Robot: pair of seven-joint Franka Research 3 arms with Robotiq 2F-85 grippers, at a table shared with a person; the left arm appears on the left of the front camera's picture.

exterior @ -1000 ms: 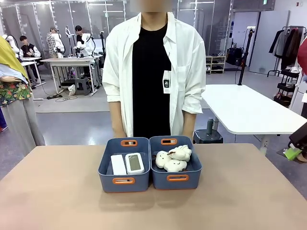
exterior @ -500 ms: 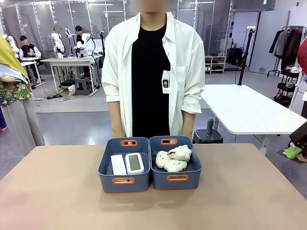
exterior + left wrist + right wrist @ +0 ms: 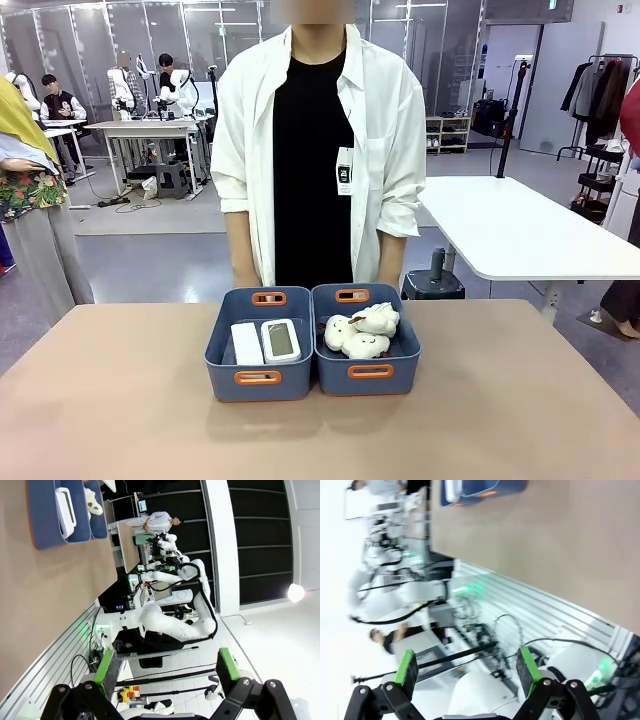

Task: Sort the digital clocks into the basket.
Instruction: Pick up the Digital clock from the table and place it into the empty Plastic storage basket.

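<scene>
Two white rounded-rectangular plastic digital clocks sit side by side, touching or nearly so, inside the blue rectangular plastic basket with orange-rimmed handle slots [image 3: 258, 378]. Left clock [image 3: 246, 343]: plain white face up, no screen visible. Right clock [image 3: 281, 340]: grey display screen facing up, slightly tilted toward the camera. Both lie lengthwise, long axis running near-to-far. The basket stands upright at the tabletop's middle, far side, its right wall pressed against an identical blue bin. In the left wrist view the basket [image 3: 47, 527] appears at top left with one white clock [image 3: 65, 506] inside.
</scene>
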